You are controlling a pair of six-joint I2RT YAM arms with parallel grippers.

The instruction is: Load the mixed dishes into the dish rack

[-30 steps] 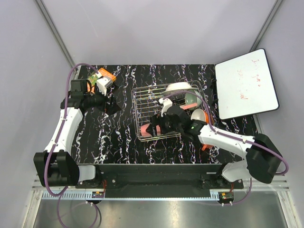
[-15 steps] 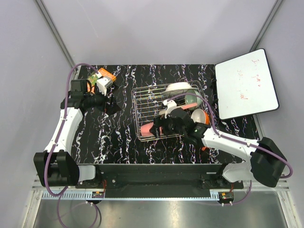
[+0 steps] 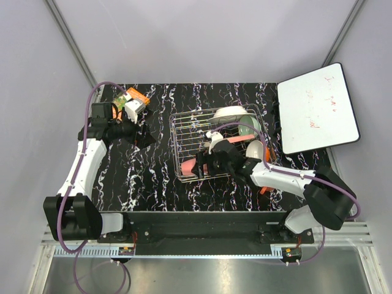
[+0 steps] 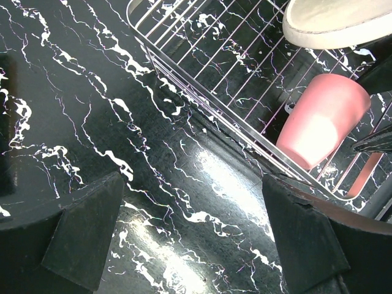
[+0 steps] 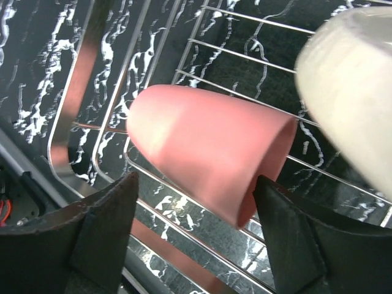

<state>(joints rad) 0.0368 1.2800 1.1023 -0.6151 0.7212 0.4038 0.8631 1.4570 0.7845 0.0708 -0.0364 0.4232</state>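
The dish rack [image 3: 184,131] stands mid-table. The pink tumbler [image 3: 190,166] lies on its side in the rack's near-left corner. In the right wrist view it [image 5: 208,150] rests on the wires, with my right gripper [image 5: 196,239] open and a finger on each side of its rim end. The cream bowl [image 3: 231,114] and pale green bowl [image 3: 247,127] sit at the rack's far right. A pink-white dish [image 3: 256,150] stands by the rack's right side. A bit of the orange mug [image 3: 264,190] shows under my right forearm. My left gripper [image 3: 144,138] is open and empty, left of the rack.
The orange-green snack packet [image 3: 131,98] lies at the far left corner. The white board [image 3: 316,107] lies at the far right. In the left wrist view the rack's edge [image 4: 202,104], the tumbler [image 4: 318,125] and the cream bowl [image 4: 334,21] show beyond my fingers.
My right arm has shifted slightly over the rack's near part, and the tumbler stays lying in the near-left corner. The left arm has not moved.
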